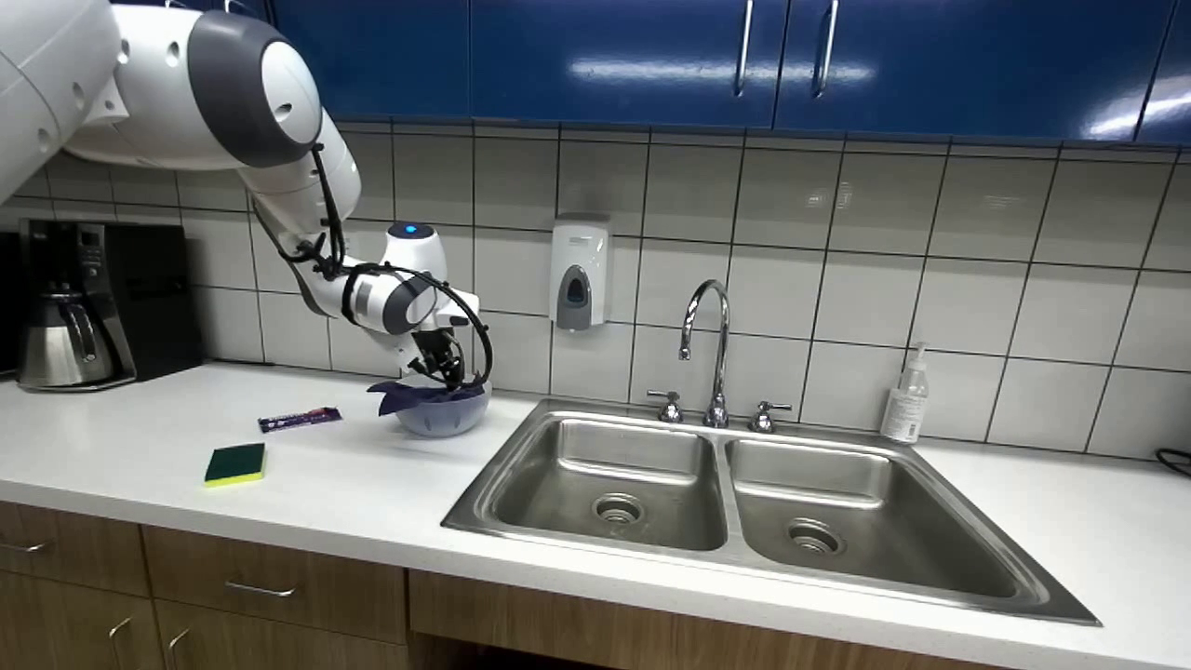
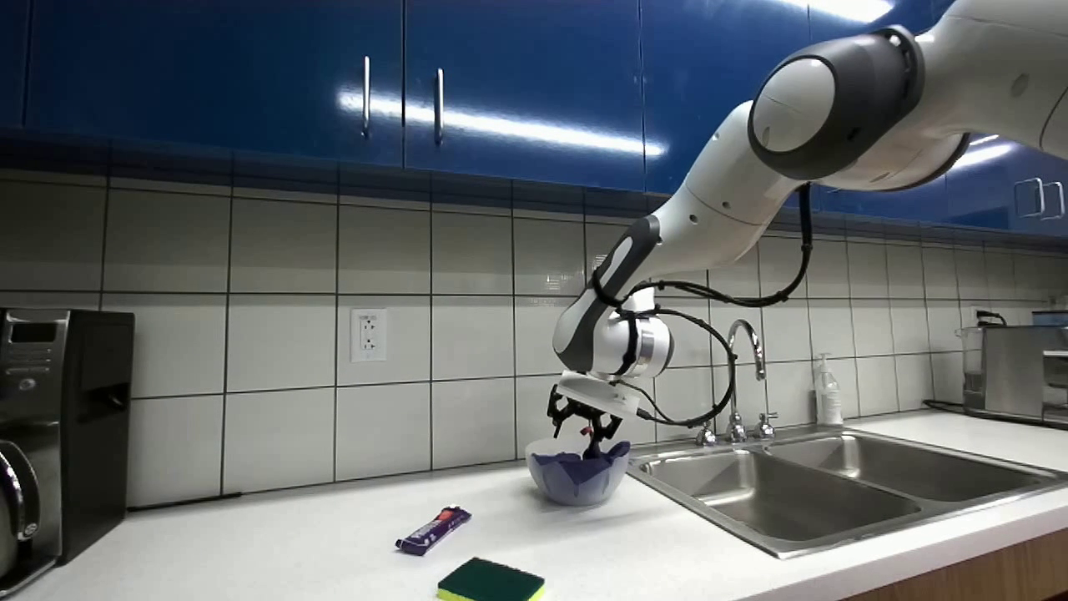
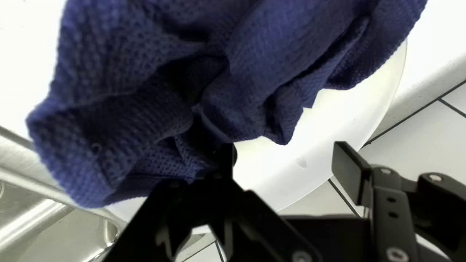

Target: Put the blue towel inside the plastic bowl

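Observation:
The blue towel [image 1: 405, 396] lies bunched in the translucent plastic bowl [image 1: 445, 419], with part of it reaching out over the rim. In an exterior view the towel [image 2: 574, 469] shows through the wall of the bowl [image 2: 576, 496]. In the wrist view the towel [image 3: 233, 72] covers much of the bowl [image 3: 284, 174]. My gripper [image 3: 285, 160] is open, with bare bowl between its fingers. One dark finger is against or very close to the towel; I cannot tell if it touches. In both exterior views the gripper [image 1: 448, 370] [image 2: 577, 434] points down at the bowl.
A steel double sink [image 1: 614, 484] with a faucet [image 1: 716, 363] is beside the bowl. A wrapped bar [image 2: 433, 531] and a green-yellow sponge [image 2: 491, 580] lie on the counter. A coffee maker [image 1: 102, 302] stands at the far end. The tiled wall [image 1: 595, 363] is close behind the bowl.

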Tool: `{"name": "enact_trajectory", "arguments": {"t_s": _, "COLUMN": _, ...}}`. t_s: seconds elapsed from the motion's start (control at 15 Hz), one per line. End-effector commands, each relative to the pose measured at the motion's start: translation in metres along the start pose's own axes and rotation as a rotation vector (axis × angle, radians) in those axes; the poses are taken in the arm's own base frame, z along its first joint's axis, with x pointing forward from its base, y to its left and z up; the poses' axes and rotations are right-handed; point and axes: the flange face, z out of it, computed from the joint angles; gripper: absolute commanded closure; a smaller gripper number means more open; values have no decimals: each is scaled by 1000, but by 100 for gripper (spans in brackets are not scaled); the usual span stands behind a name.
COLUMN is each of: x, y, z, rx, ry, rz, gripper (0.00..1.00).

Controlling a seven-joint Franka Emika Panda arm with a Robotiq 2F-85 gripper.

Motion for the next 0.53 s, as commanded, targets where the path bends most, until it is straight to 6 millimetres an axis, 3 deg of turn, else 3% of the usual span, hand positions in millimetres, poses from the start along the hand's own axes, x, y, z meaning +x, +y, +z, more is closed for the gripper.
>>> {"name": "enact_trajectory", "arguments": {"t_s": 0.0, "x": 13, "y": -1, "z": -16, "rx": -18, "ry": -17, "rz": 24, "gripper": 1}}
{"name": "enact_trajectory", "arguments": {"t_s": 0.47, "x": 17, "y": 2, "z": -37, "rx": -31, "ry": -29, "rz": -2, "gripper": 0}}
